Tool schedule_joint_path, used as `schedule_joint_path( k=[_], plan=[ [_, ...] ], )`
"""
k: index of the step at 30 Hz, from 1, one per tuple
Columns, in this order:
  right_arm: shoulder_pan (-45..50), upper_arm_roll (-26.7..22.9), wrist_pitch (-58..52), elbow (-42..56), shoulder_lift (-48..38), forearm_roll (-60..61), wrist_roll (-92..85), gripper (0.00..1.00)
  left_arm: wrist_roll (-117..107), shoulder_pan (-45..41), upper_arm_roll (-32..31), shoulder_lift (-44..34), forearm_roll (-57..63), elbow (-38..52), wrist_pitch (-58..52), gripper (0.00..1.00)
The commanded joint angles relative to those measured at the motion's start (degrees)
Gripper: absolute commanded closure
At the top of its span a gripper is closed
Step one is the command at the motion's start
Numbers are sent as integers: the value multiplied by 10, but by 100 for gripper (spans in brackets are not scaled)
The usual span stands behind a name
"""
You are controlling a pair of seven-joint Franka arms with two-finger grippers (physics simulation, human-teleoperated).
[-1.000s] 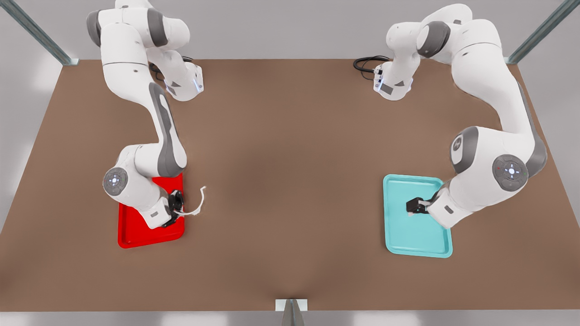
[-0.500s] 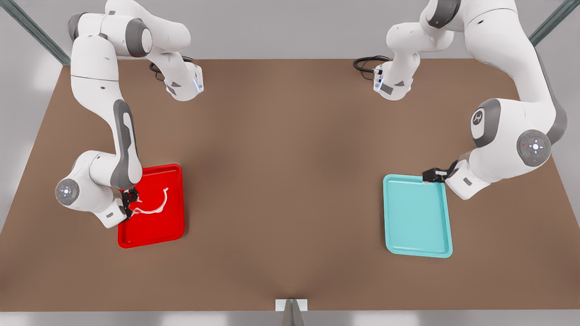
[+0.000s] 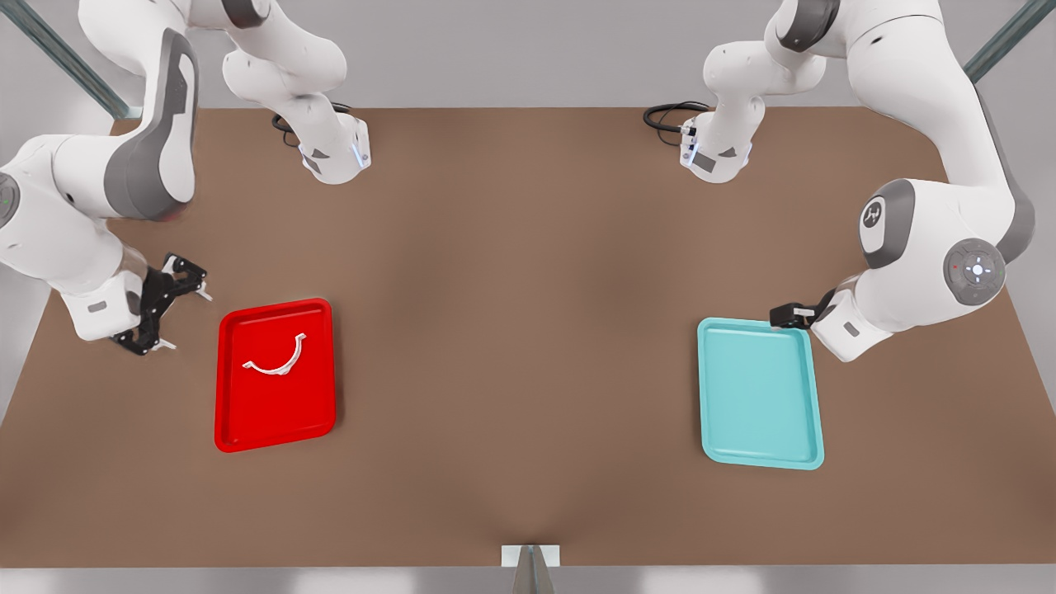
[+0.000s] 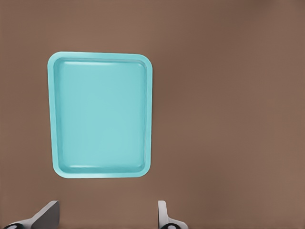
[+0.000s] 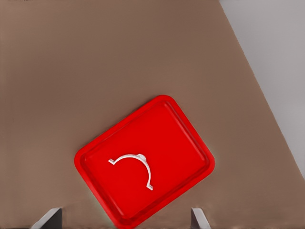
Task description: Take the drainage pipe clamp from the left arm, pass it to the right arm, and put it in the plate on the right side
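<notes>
The brown table (image 3: 528, 330) spans the scene. At the front view's 3 o'clock, the left arm (image 3: 924, 165) holds the left gripper (image 3: 784, 316) over the teal tray (image 3: 759, 394)'s top corner; its fingers (image 4: 45, 217) stand apart, empty. At 9 o'clock, the right arm (image 3: 91, 181) holds the right gripper (image 3: 183, 312) beside the plate (image 3: 276, 425), fingers spread wide, empty. The plate lies at 8 o'clock. The drainage pipe clamp (image 3: 276, 360) lies flat inside the plate's upper half, touching no gripper.
</notes>
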Motion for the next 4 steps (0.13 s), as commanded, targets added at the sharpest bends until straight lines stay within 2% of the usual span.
schedule_joint_path(
  k=[1,4],
  plan=[
    [-1,0,-86,-23,-21,-14,514,0,9,0,0,-1,0,0,-1,0],
    [6,8,-115,-5,-21,-40,540,0,9,0,0,-1,0,0,-2,0]
  ],
)
